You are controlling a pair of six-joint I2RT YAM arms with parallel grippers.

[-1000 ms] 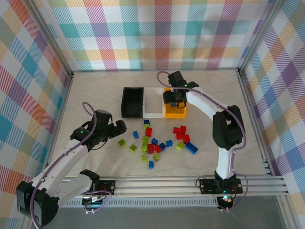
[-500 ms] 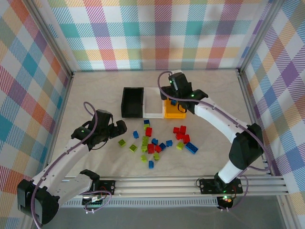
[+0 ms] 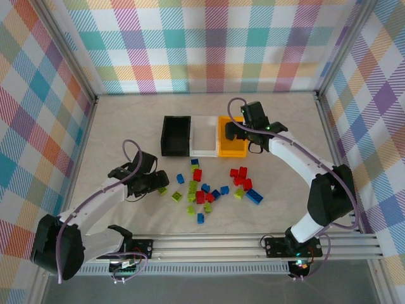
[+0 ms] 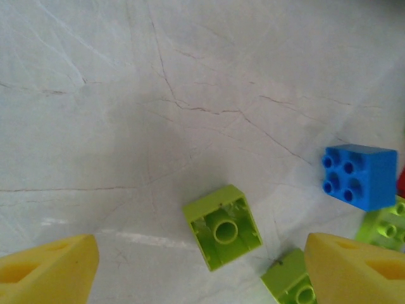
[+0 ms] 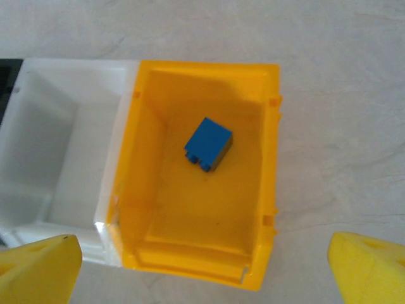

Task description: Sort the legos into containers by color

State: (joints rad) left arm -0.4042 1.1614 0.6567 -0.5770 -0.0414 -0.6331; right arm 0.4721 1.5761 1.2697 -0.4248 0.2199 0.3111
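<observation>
Three containers stand in a row: black point(image 3: 176, 136), white point(image 3: 204, 144) and orange-yellow point(image 3: 231, 151). One blue lego point(image 5: 208, 144) lies inside the orange-yellow container point(image 5: 142, 190), beside the white one point(image 5: 57, 145). My right gripper point(image 3: 242, 138) hangs open over that container's right side, with nothing between its fingers point(image 5: 370, 266). Red, blue and lime legos point(image 3: 209, 190) are scattered on the table in front. My left gripper point(image 3: 157, 183) is open and low at the pile's left end. An upside-down lime lego point(image 4: 223, 227) lies between its fingers point(image 4: 47, 269), touching neither.
A second lime lego point(image 4: 288, 284) lies close against the left gripper's right finger, with a blue one point(image 4: 359, 176) and another lime one point(image 4: 386, 225) further right. Metal rails point(image 3: 221, 244) run along the near table edge. Checked walls enclose the table.
The right gripper opened over the orange-yellow container, left the blue lego inside and drifted right. The left arm moved down over the lime lego at the pile's left end.
</observation>
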